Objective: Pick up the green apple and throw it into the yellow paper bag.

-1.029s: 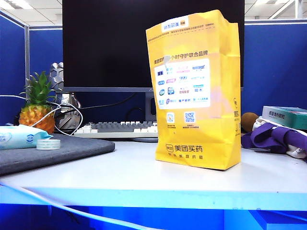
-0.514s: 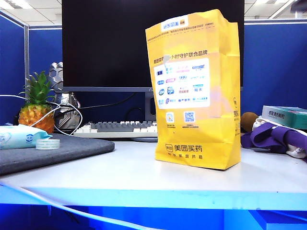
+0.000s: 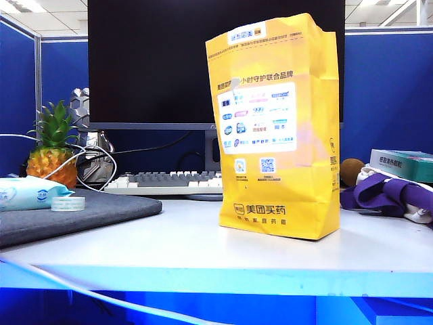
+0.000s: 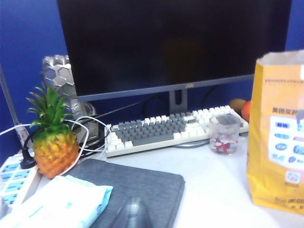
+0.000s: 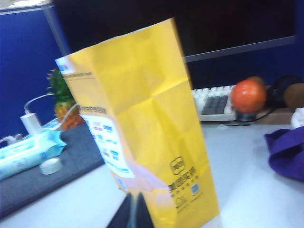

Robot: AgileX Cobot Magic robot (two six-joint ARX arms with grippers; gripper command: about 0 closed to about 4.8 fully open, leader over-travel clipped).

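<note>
**Operator:** Where is my bag?

**Helper:** Your yellow paper bag (image 3: 277,128) stands up straight in the middle of the outside view, a bit to the right. It sits on the white table (image 3: 169,244), and its white panel with the little logos faces you.

**Operator:** And the green apple?

**Helper:** You cannot tell where it is from these views.

**Operator:** What is around the bag?

**Helper:** Behind it you see the big black monitor (image 3: 149,61) and the keyboard (image 3: 169,181). At the right edge lies a purple cloth (image 3: 389,193). At the lower left lies a gray mat (image 3: 81,213), with a small tape roll (image 3: 67,203) and a pack of wipes (image 3: 27,193) on it. The pineapple (image 3: 53,152) stands behind them at the far left. Your right wrist view also shows an orange ball (image 5: 248,95) by the keyboard, behind the bag.

**Operator:** Where are my grippers?

**Helper:** Your left gripper (image 4: 131,213) shows as a blurry dark tip over the gray mat, just beside the wipes and well apart from the bag. Its jaws are together and hold nothing. Your right gripper (image 5: 134,211) is well back from the bag and high above the table. Its jaws are together too, with nothing between them.
</note>
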